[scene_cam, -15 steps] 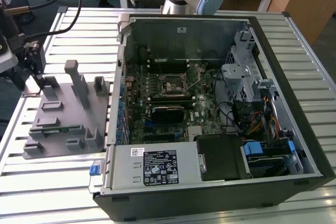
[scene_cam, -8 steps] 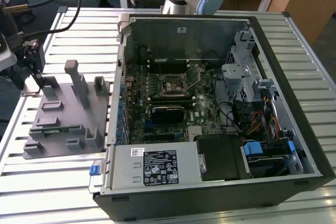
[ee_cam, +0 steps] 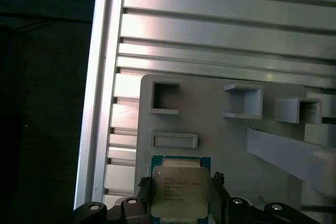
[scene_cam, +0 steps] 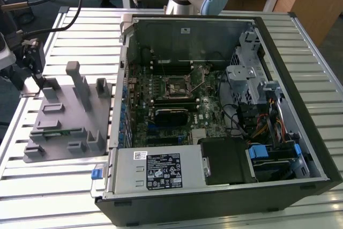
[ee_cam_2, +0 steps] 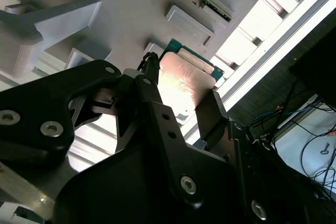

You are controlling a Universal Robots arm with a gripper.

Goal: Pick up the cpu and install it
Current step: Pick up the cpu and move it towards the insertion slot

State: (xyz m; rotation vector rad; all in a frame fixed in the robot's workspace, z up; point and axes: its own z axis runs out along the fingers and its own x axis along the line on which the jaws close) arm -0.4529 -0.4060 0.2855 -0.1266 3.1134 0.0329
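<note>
Silvery-grey flat square cpu (ee_cam: 178,190) with a green rim is sitting between the fingers (ee_cam: 144,184) of the black end effector (ee_cam_2: 181,88), over the pale grey plastic holder plate (ee_cam: 220,135).
End effector is clamping the chip by two opposite edges, as both wrist views are showing; lifted, not resting in its pocket. Judging: light, thin, rigid; metal lid is looking slick, so edge grip only, square and gentle; underside contacts likely fragile. Plate is lying on the slatted aluminium counter (scene_cam: 64,186), well apart from the black socket (scene_cam: 179,87) inside the open computer case (scene_cam: 311,111).
</note>
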